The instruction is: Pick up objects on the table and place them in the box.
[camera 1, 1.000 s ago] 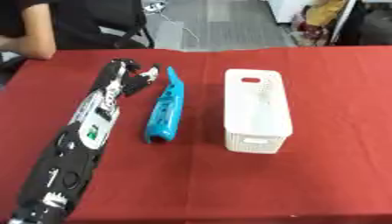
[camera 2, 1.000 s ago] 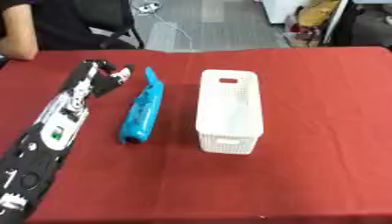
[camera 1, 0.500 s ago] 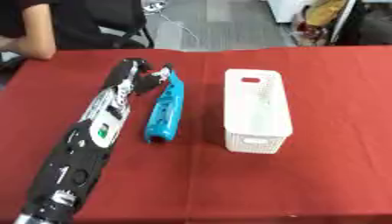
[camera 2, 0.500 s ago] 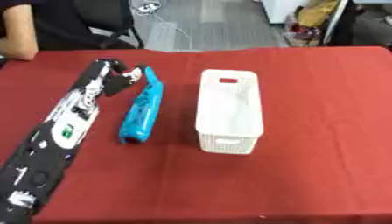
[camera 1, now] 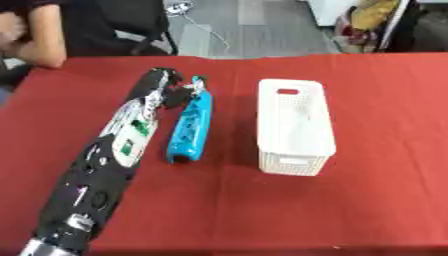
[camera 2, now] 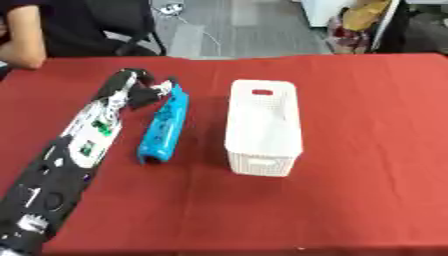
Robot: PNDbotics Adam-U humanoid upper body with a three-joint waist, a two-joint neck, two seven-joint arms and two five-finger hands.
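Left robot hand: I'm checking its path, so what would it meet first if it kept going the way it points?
Probably nothing new: the left robot hand already sits at the far end of the blue object. Beyond lies red table.

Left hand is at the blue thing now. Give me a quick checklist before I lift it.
1. Left hand at the far end of the blue object: ok.
2. Fingers closed round it: cannot tell.
3. Blue object lying flat on the red table: ok.
4. White box upright, open side up: ok.
5. Box free of other things: ok, nothing seen inside.
6. Right hand clear of the path: ok, not in view.
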